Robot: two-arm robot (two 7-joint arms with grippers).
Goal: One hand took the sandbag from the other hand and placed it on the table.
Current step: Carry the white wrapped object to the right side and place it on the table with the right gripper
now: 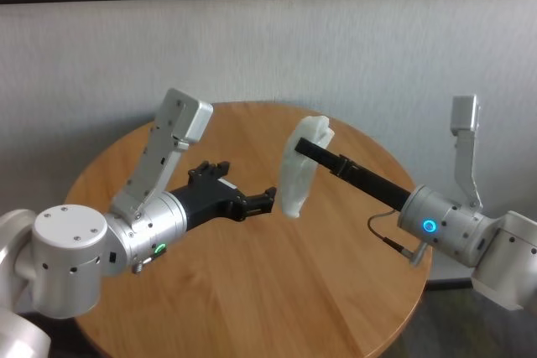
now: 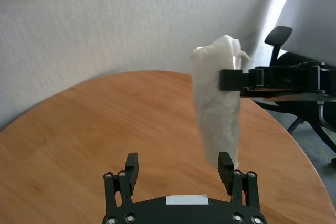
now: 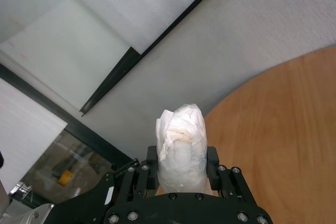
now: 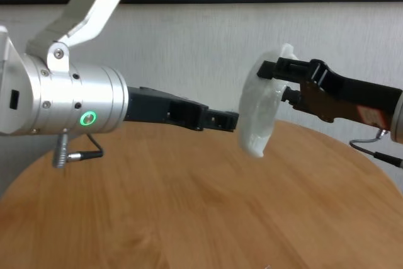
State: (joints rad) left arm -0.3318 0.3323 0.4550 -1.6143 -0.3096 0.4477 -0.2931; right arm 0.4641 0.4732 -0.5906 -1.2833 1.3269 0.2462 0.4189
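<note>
The white sandbag (image 1: 295, 182) hangs upright above the round wooden table (image 1: 252, 291). My right gripper (image 1: 307, 147), the one with the blue ring, is shut on the bag near its upper end. The right wrist view shows the bag (image 3: 181, 135) pinched between the two fingers. My left gripper (image 1: 245, 182), the one with the green ring, is open at the bag's lower end. In the left wrist view one fingertip (image 2: 226, 162) stands right beside the bag (image 2: 218, 114), and the other fingertip is well apart. The chest view shows the bag (image 4: 258, 118) clear of the table (image 4: 189, 206).
A light wall stands just behind the table's far edge. A black office chair (image 2: 278, 35) is beyond the table on the right arm's side. A dark window frame (image 3: 115, 77) shows in the right wrist view.
</note>
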